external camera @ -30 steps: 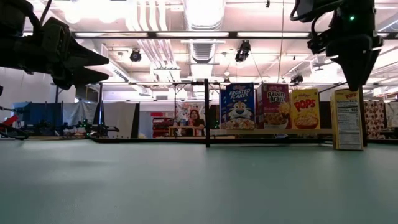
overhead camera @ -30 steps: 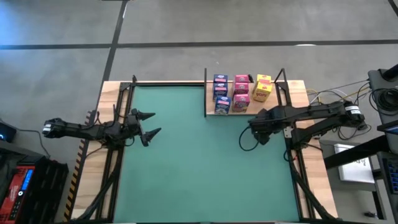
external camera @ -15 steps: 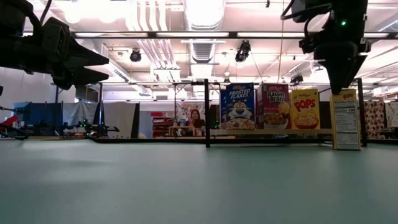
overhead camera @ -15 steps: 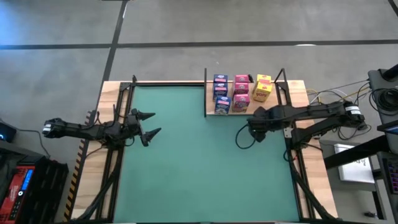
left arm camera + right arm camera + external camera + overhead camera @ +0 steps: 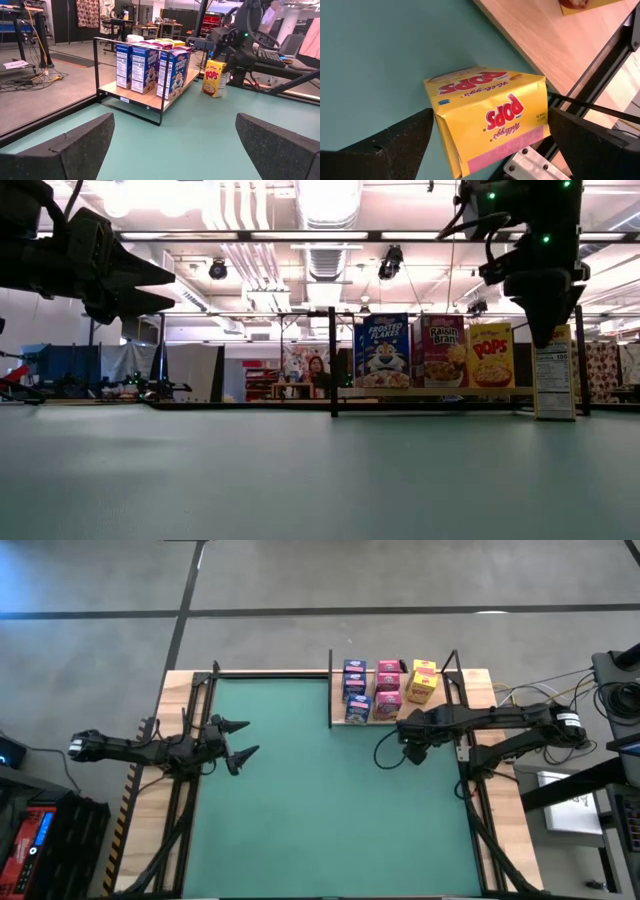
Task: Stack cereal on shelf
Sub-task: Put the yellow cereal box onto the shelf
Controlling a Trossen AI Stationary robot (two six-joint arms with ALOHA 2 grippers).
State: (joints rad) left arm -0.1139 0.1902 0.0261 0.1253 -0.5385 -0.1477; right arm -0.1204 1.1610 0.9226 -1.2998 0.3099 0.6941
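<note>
Bright, even overhead light from glaring ceiling lamps [image 5: 325,200]; soft shadows, near foregrounds slightly blurred.

Shelf [image 5: 395,716]: light-wood board, black edge posts, upper right of centre in high view. Cereal boxes upright on it: blue [image 5: 354,681] at left, pink [image 5: 388,679] in middle, yellow [image 5: 423,681] at right. One yellow Pops box [image 5: 213,78] stands upright off the shelf, on the green counter just beside it.

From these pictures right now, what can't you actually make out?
- Yellow Pops box on the mat: hidden under the right gripper in the high view.
- Shelf back rows: front boxes block them in the low view.
- Box print from above: too small.
</note>
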